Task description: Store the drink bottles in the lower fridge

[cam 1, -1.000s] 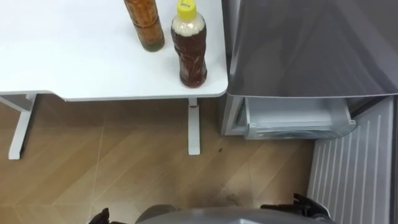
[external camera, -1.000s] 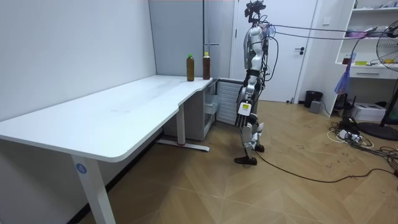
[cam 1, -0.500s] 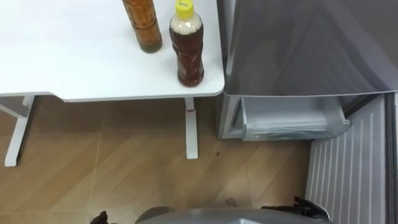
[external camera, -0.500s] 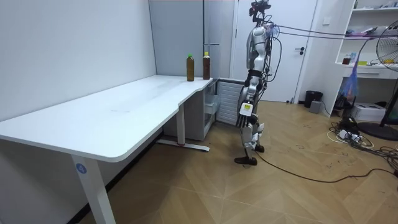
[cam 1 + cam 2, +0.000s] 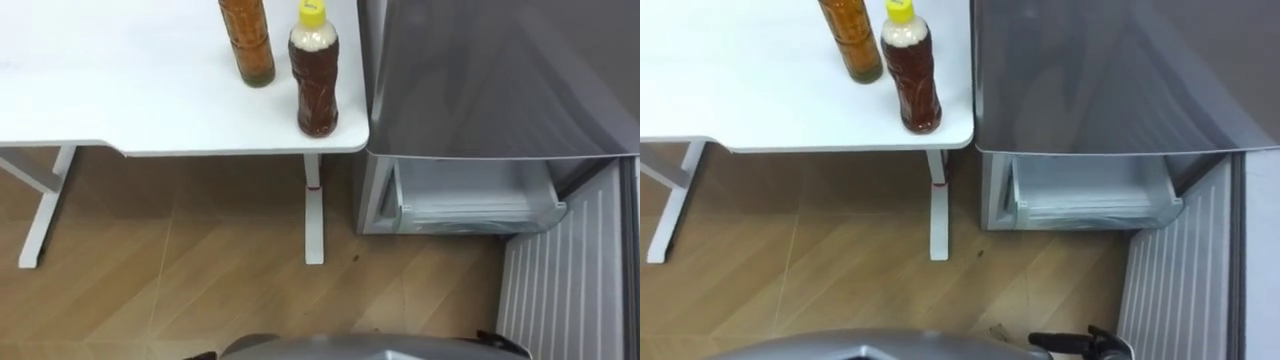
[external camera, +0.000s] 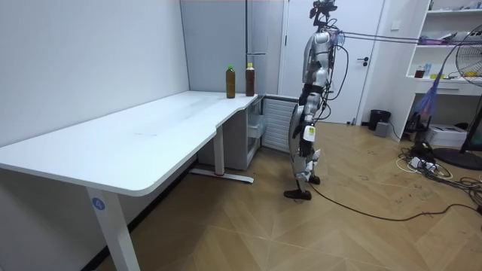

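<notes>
Drinks, a yellow-capped bottle (image 5: 314, 75) and an amber bottle (image 5: 247, 40), stood at the table's (image 5: 120, 90) near right corner beside the open fridge drawer (image 5: 475, 195), handy for loading, while the right hand (image 5: 1080, 345) hung low, open and empty.

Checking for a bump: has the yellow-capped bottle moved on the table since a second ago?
No. The yellow-capped bottle keeps its spot near the table corner beside the fridge; the whole view shifted, so the camera moved.

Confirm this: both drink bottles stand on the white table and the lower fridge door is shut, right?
No. Both drink bottles stand on the white table, but the lower fridge door is open, its drawer exposed; the left eye view shows it.
</notes>
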Controlling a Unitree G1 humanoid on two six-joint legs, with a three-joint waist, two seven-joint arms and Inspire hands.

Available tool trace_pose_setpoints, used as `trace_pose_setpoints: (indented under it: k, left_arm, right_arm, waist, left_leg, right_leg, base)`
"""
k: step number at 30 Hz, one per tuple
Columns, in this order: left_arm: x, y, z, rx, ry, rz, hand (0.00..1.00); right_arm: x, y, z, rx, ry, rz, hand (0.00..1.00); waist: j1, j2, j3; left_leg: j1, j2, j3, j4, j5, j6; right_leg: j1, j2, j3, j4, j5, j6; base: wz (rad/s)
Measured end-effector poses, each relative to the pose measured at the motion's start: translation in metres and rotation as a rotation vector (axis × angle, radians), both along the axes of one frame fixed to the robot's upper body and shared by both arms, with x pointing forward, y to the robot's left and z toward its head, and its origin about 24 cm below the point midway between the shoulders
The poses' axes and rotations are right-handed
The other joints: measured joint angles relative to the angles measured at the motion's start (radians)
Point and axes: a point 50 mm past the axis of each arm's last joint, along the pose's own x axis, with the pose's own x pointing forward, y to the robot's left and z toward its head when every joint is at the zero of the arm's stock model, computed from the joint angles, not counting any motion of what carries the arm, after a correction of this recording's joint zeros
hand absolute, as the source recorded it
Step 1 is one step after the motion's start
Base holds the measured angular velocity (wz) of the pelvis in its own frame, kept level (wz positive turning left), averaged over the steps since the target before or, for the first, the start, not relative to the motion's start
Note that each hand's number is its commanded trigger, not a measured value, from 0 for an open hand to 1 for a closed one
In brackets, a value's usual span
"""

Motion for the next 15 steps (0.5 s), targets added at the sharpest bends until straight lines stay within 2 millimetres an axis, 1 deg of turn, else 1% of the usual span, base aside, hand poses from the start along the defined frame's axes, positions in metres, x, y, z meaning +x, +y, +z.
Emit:
trace_pose_setpoints:
  k: [1, 2, 3, 4, 6, 9, 13, 15]
  left_arm:
    - [0.0, 0.001, 0.0, 0.002, -0.01, 0.049, 0.0]
    - [0.0, 0.004, 0.001, 0.009, -0.035, 0.143, 0.0]
    - [0.0, 0.006, 0.002, 0.014, -0.057, 0.234, 0.0]
    - [0.0, 0.007, 0.002, 0.018, -0.066, 0.276, 0.0]
    - [0.005, 0.012, 0.005, 0.035, -0.123, 0.439, 0.0]
    - [0.01, 0.018, 0.009, 0.055, -0.185, 0.624, 0.0]
    - [0.019, 0.027, 0.015, 0.102, -0.248, 0.736, 0.0]
    - [0.035, 0.037, 0.025, 0.151, -0.305, 0.764, 0.0]
  right_arm:
    - [-0.001, 0.0, 0.0, 0.001, 0.0, -0.003, 0.0]
    - [-0.002, 0.0, 0.0, 0.001, 0.002, -0.007, 0.0]
    - [-0.005, 0.0, 0.0, 0.001, 0.009, -0.012, 0.0]
    - [-0.005, 0.0, 0.0, 0.001, 0.008, -0.013, 0.0]
    - [-0.008, -0.001, 0.0, -0.001, 0.01, -0.022, 0.0]
    - [-0.01, -0.003, 0.0, -0.005, 0.017, -0.043, 0.0]
    - [-0.008, -0.004, 0.001, -0.016, 0.008, -0.041, 0.0]
    - [-0.005, -0.005, 0.001, -0.026, -0.007, -0.018, 0.0]
  waist:
    - [0.005, -0.001, -0.0004]
    - [0.013, 0.001, -0.0034]
    - [0.019, 0.0, -0.0035]
    - [0.022, 0.002, -0.005]
    - [0.038, 0.002, -0.0054]
    - [0.041, 0.004, -0.0043]
    - [0.043, 0.008, -0.0033]
    - [0.042, 0.009, -0.0025]
  left_leg:
    - [0.0, 0.0, 0.0, 0.0, 0.0, 0.0]
    - [0.0, -0.001, 0.0, 0.0, 0.0, 0.0]
    - [0.0, -0.001, 0.0, -0.001, 0.0, 0.001]
    - [0.0, -0.001, 0.0, -0.001, 0.0, 0.001]
    - [0.001, -0.002, -0.001, -0.003, 0.0, 0.001]
    - [0.001, -0.002, -0.001, -0.006, 0.0, 0.001]
    - [0.001, -0.001, 0.0, -0.006, 0.0, 0.0]
    - [-0.005, -0.003, -0.01, -0.007, 0.0, 0.0]
  right_leg:
    - [0.0, -0.001, 0.0, 0.0, 0.0, 0.0]
    - [-0.001, -0.001, 0.001, 0.001, 0.0, 0.001]
    - [-0.001, -0.001, 0.001, 0.001, 0.0, 0.001]
    - [-0.001, -0.001, 0.001, 0.001, 0.0, 0.001]
    - [0.0, 0.0, 0.002, 0.003, 0.001, 0.001]
    - [0.0, 0.0, 0.002, 0.003, 0.001, 0.001]
    - [-0.004, 0.001, 0.013, 0.004, 0.001, 0.001]
    - [-0.006, 0.002, 0.007, 0.003, 0.001, 0.001]
  base:
    - [0.0]
    - [0.0]
    - [0.0]
    - [0.0]
    - [0.0]
    - [0.0]
    - [-0.02]
    - [0.08]
